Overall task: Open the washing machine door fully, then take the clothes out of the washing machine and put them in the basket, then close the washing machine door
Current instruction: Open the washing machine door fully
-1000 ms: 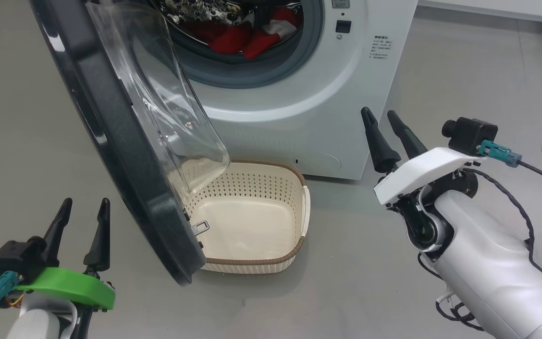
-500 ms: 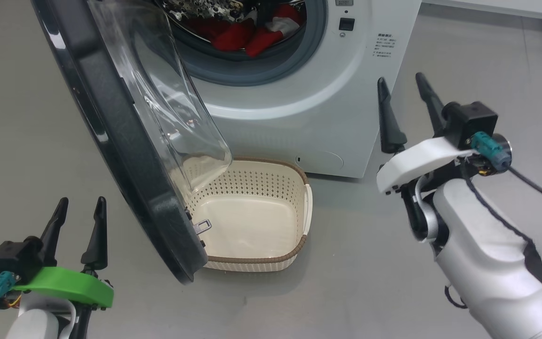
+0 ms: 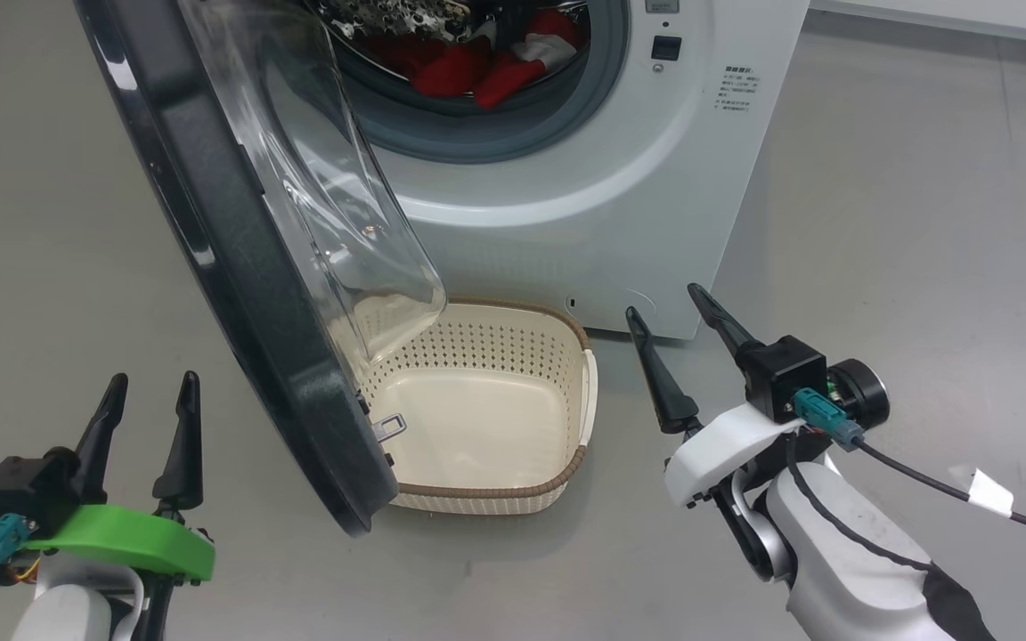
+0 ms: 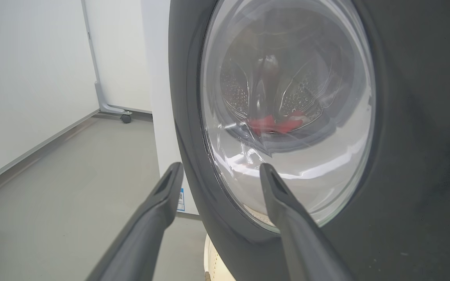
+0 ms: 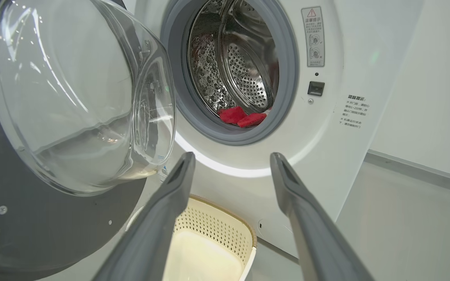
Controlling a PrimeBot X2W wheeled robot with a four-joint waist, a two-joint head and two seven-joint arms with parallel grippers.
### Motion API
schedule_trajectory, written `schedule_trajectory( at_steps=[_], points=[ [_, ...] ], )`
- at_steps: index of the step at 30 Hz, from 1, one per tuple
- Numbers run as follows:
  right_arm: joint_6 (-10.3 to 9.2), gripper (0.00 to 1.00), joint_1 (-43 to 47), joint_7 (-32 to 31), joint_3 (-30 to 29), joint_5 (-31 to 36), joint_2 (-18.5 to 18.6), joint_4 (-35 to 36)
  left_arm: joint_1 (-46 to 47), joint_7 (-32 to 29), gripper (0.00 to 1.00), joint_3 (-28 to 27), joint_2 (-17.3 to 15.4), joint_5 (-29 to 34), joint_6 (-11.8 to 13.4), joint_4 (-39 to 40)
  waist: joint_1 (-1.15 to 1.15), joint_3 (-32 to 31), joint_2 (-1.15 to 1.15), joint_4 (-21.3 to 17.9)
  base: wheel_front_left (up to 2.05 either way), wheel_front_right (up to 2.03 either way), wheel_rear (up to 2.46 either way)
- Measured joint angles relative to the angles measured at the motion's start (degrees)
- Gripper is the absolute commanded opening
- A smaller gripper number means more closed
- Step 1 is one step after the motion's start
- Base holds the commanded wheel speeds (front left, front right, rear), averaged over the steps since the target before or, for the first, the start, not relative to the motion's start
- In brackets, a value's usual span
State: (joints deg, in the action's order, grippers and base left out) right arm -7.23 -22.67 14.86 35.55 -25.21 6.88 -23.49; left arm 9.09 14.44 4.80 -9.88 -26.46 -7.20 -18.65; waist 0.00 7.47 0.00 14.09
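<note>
Head view puts the clothes (image 3: 495,67) at the bottom front of the drum (image 3: 388,18), a red heap with white trim just behind the grey gasket (image 3: 495,142), so nothing has been taken out yet. The washer (image 3: 655,223) stands on the grey floor (image 3: 878,223) with its mouth clear. The door (image 3: 237,267) is swung well out on the left side. Its glass bowl hangs over the back left corner of the basket (image 3: 495,347), and its black ring hides the basket's left edge.

The basket is empty and sits close before the washer, right under the mouth. That placement likely keeps the carry from drum to basket short.

The right gripper (image 3: 663,301) hangs low near the basket's right side with its fingers spread and nothing between them. Its wrist view looks up at the drum mouth, which suggests it is lined up to reach in for the clothes.

The left gripper (image 3: 155,377) is also spread and empty. It waits on the outer side of the door, apart from it, perhaps to push the door wider or stop it swinging back.
</note>
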Motion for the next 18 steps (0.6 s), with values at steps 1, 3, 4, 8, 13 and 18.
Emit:
schedule_trajectory(
  at_steps=[1,3,4,8,13,18],
  points=[
    [0.01,1.0,0.23,0.0,-0.87,0.89,-0.03,-0.14,0.0,0.0,1.0,-0.1,0.02,0.0,0.0,0.0,0.0,-0.02,0.0,0.02,0.0,0.0,0.0],
    [0.01,1.0,0.9,0.0,-3.68,2.41,-0.11,-0.77,-0.01,0.0,1.0,-0.25,0.05,0.01,0.0,-0.02,0.0,-0.07,0.0,0.02,0.0,0.0,0.0],
    [0.01,1.0,1.25,0.0,-5.2,3.33,-0.1,-1.25,-0.02,0.0,1.0,-0.32,0.07,0.01,0.0,-0.03,0.0,-0.11,0.0,0.01,0.0,0.0,0.0],
    [0.01,1.0,3.24,0.0,-9.29,5.56,-0.52,-1.94,-0.08,0.0,1.0,-0.34,0.3,0.33,0.0,-0.03,0.0,-0.26,0.0,-0.07,0.0,0.0,0.0],
    [0.01,1.0,5.37,0.0,-11.27,8.1,-1.93,-1.74,-0.3,0.0,1.0,-0.27,0.7,0.35,0.0,-0.02,0.0,-0.38,0.0,-0.14,0.0,0.0,0.0],
    [0.01,1.0,5.97,0.0,-12.6,9.82,-2.64,-1.05,-0.87,0.0,1.0,-0.24,0.76,0.38,0.0,-0.02,0.0,-0.45,0.0,-0.19,0.0,0.0,0.0]
  ],
)
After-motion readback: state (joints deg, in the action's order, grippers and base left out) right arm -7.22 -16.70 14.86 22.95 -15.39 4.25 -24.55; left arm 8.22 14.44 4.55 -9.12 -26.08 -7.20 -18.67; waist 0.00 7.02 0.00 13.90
